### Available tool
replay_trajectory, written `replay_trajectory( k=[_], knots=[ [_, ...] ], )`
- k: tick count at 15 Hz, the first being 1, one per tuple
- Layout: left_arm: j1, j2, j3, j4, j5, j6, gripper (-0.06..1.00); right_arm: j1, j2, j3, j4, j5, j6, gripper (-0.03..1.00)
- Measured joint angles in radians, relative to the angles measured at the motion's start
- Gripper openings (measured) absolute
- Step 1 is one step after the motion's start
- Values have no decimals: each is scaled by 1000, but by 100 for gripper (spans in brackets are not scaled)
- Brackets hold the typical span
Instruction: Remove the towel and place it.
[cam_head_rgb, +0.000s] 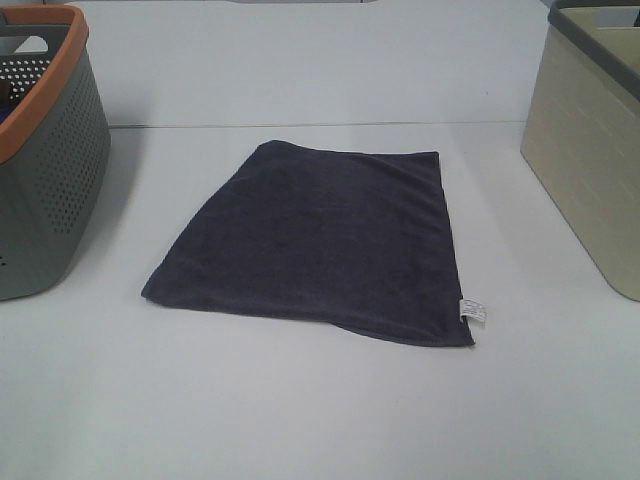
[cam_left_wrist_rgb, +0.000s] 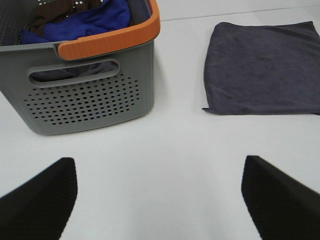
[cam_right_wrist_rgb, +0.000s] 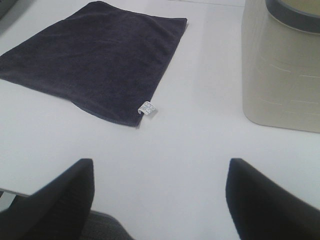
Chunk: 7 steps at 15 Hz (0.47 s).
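The towel (cam_head_rgb: 320, 245) is a dark navy-grey square cloth lying flat on the white table, midway between the two baskets. A small white tag (cam_head_rgb: 472, 312) sits at its near right corner. The towel also shows in the left wrist view (cam_left_wrist_rgb: 265, 67) and in the right wrist view (cam_right_wrist_rgb: 95, 55), tag (cam_right_wrist_rgb: 146, 107) included. My left gripper (cam_left_wrist_rgb: 157, 200) is open and empty over bare table, near the grey basket and apart from the towel. My right gripper (cam_right_wrist_rgb: 160, 200) is open and empty, short of the tag corner. Neither gripper shows in the exterior view.
A grey perforated basket with an orange rim (cam_head_rgb: 45, 160) stands at the left; it (cam_left_wrist_rgb: 90, 90) holds blue and brown cloths (cam_left_wrist_rgb: 95, 20). A beige basket with a dark rim (cam_head_rgb: 590, 140) stands at the right, also in the right wrist view (cam_right_wrist_rgb: 280, 65).
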Motion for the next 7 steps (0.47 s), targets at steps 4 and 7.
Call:
replay_trajectory(
  k=[4,7],
  knots=[
    [93,0,3,0,0,0,84,0,0,0,0,0,0,73],
    [100,0,3,0,0,0,84,0,0,0,0,0,0,73]
  ],
)
